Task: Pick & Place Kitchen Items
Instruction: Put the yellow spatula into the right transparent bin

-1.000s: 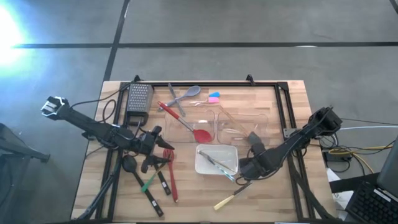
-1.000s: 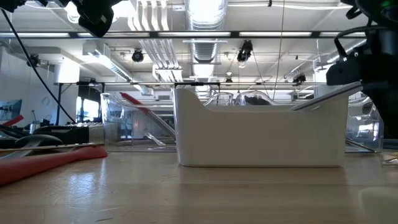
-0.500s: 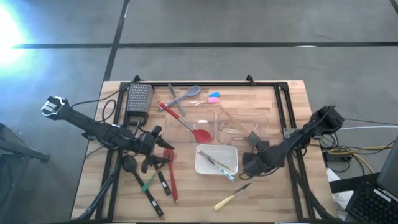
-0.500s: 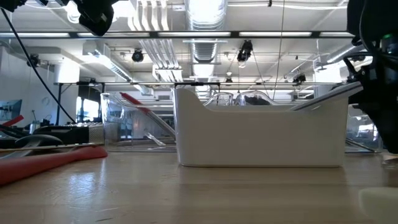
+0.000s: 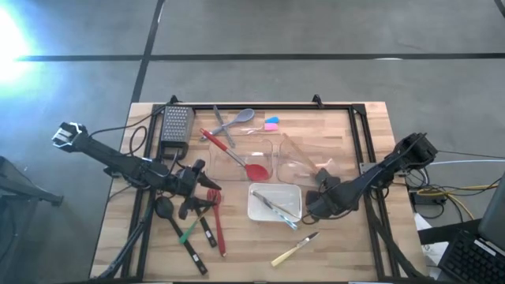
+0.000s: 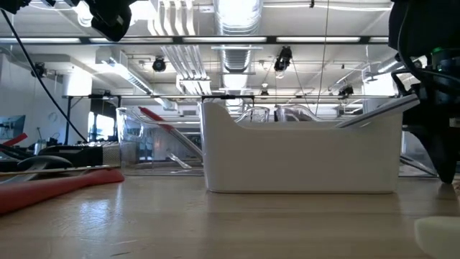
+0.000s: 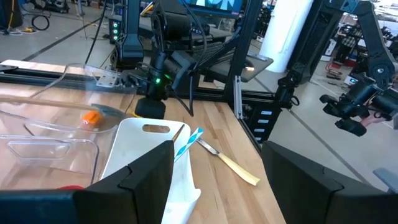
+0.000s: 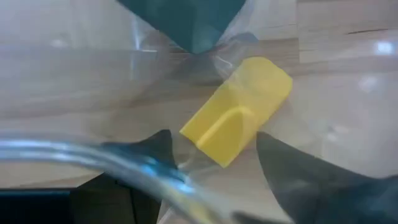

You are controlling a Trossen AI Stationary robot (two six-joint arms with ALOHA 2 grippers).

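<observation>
The right tool (image 5: 319, 207) stands part open just beside the white tray (image 5: 260, 207), its fingertips hard to make out from above. Through blurred clear plastic its wrist camera shows a yellow spatula head (image 8: 236, 119). In the tray a slim utensil (image 5: 276, 210) lies diagonally. The left tool (image 5: 197, 192) hovers part open and empty over a red slotted utensil lying lengthwise toward the bench's (image 5: 347, 244) front edge.

Red spoon (image 5: 239, 160) lies diagonal, between both pincers; cream-handled knife (image 5: 294, 248) flat, just beside right pincer (image 5: 316, 207).
</observation>
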